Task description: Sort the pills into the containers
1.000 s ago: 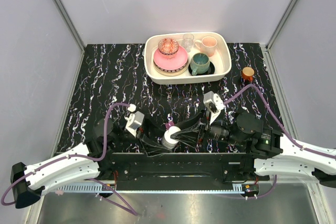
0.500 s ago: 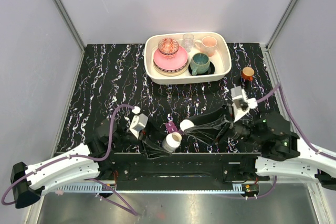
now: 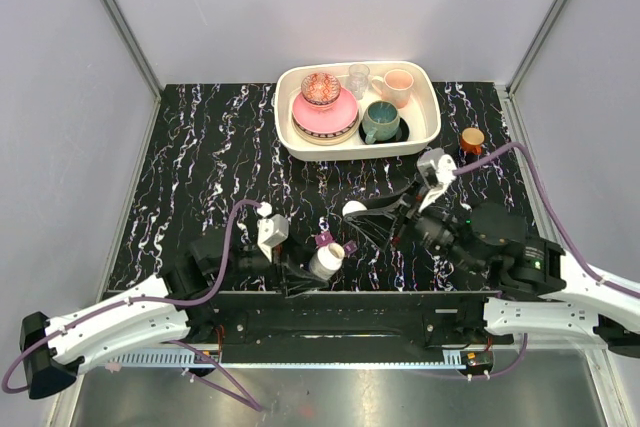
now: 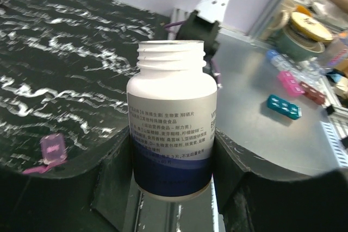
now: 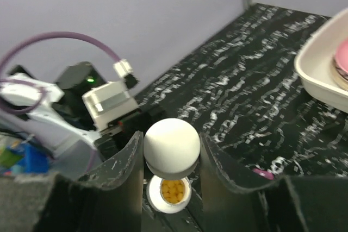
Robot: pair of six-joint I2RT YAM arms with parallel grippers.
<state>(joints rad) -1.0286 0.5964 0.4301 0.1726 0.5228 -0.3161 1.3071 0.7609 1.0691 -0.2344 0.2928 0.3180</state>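
left fingers (image 4: 111, 188): clamped tight on the white bottle (image 4: 172, 118), one finger pressed against each side of its lower label.
white bottle: upright between the left fingers, cap off and the threaded neck bare. Whether its base touches the bench (image 3: 200, 147) I cannot tell.
right fingers (image 5: 122, 180): closed on the white cap (image 5: 172, 146), squeezing its round rim from both sides and holding it up off the bench.
white cap: in the top view it sits apart from the bottle, out past the left fingers' tips. In the right wrist view it hangs directly over the bottle's open mouth.
pills (image 5: 173, 190): there they are, a little heap of yellowish-orange pellets inside the bottle's mouth, seen just below the cap between the right fingers.
pill box (image 3: 323, 240): magenta, flat on the bench just beyond the left fingers, right beside the bottle and between it and the cap. In the left wrist view it lies off to the left of the fingers, with a flap that looks folded out. What its compartments hold is too small to tell.
cream tray (image 3: 432, 97): loaded with crockery, well beyond both pairs of fingers.
jar (image 3: 472, 138): orange lid, beyond the right fingers, near the tray's corner.
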